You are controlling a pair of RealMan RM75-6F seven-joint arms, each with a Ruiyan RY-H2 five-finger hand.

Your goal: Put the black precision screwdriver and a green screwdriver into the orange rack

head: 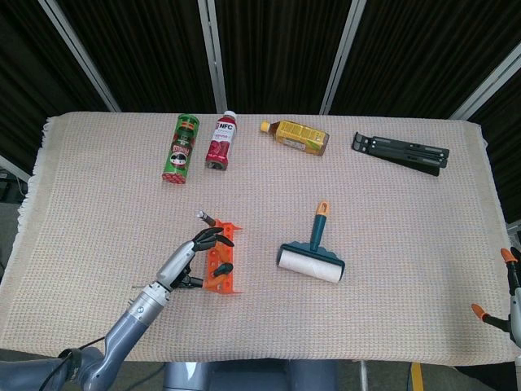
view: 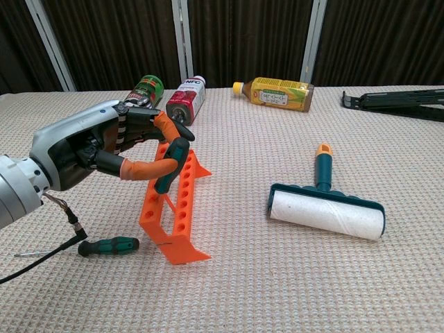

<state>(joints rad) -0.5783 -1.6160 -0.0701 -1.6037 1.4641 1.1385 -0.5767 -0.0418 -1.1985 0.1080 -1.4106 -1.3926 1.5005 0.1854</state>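
Observation:
My left hand (view: 94, 147) grips a green-and-black screwdriver (view: 170, 165). Its lower end sits in the top of the orange rack (view: 179, 211), which leans over to the left with one side off the cloth. In the head view the same hand (head: 186, 262) lies just left of the rack (head: 220, 265). A green screwdriver (view: 109, 245) lies flat on the cloth below the hand, left of the rack. My right hand (head: 511, 314) shows only at the right edge, its orange-tipped fingers apart and holding nothing.
A lint roller (head: 312, 259) lies right of the rack. Along the far side lie a green can (head: 180, 148), a red bottle (head: 221, 142), a yellow bottle (head: 297, 137) and a black folding stand (head: 400, 152). A thin cable (view: 41, 255) trails from my left wrist.

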